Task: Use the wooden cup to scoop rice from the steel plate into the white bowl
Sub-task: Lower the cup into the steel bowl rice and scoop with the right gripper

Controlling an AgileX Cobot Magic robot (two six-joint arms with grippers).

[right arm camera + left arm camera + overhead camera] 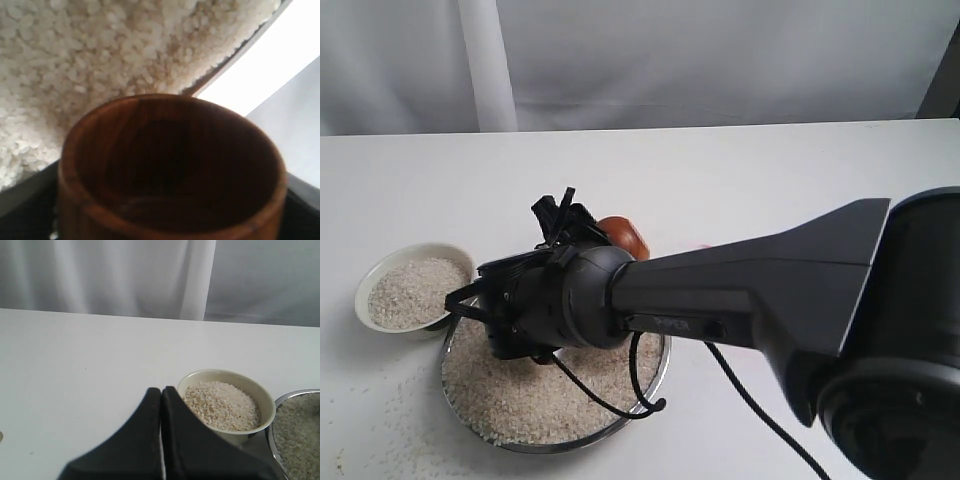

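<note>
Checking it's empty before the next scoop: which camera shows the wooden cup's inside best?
Right wrist view: the wooden cup fills the frame, mouth toward the lens, and its dark inside looks empty. The exterior view shows only a reddish sliver of it behind the arm. The left wrist view doesn't show it.

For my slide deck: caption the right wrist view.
Empty wooden cup in the foreground, rice filling the steel plate beyond.

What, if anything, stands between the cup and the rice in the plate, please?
Nothing visible does: the empty cup has the rice in the plate beyond it, with no object between them.
</note>
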